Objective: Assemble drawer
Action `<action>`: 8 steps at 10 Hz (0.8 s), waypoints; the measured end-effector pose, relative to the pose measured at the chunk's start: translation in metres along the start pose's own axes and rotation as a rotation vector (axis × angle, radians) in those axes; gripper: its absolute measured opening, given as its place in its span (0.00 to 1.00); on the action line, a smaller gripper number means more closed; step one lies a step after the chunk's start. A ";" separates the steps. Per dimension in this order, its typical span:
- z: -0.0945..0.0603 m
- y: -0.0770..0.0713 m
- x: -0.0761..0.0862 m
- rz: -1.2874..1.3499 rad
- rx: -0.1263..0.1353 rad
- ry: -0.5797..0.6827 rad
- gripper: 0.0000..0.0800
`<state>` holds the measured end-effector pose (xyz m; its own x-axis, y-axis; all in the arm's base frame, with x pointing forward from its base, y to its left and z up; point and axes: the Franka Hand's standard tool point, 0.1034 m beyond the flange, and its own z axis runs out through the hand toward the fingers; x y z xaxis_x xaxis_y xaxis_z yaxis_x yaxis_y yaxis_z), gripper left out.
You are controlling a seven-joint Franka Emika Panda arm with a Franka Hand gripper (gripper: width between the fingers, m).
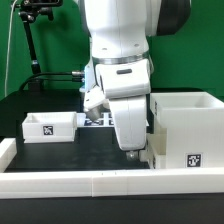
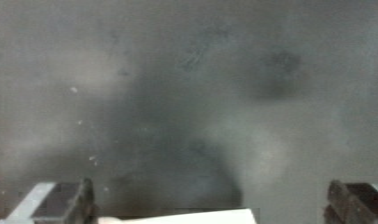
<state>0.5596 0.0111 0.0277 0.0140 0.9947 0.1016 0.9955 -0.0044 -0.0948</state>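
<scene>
Jaws spread wide, pinching nothing: in the wrist view the two dark fingers [image 2: 61,202] stand far apart with bare table [image 2: 204,90] between them. A pale straight-edged sliver [image 2: 177,215] lies between them, close under the wrist; which part it belongs to, cannot tell. The arm [image 1: 120,50] holds the jaws low, tips at or just above the table; contact not resolvable. The drawer lies in pieces. The boxy casing [image 1: 185,125] sits just beside the jaws, on the exterior view's right, with thin flat walls, square corners and a black-and-white tag [image 1: 193,158] on its near face. One shallow tray [image 1: 50,125], also tagged, sits well apart from the jaws on the exterior view's left. The second tray is not identifiable. The long low white wall [image 1: 60,182] runs in front of the jaws, probably as a stop to brace parts against. The parts are matte white plastic; the table is dark, dull and faintly mottled. Judgement: the wide opening suits straddling a casing wall.
</scene>
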 end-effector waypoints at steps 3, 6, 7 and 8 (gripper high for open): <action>0.000 0.001 0.009 -0.019 -0.002 0.005 0.81; 0.000 0.001 0.008 -0.017 0.007 0.006 0.81; 0.000 0.000 0.004 -0.012 0.008 0.005 0.81; -0.001 -0.005 -0.006 0.003 0.011 0.000 0.81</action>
<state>0.5549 0.0054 0.0281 0.0170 0.9947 0.1017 0.9944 -0.0062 -0.1059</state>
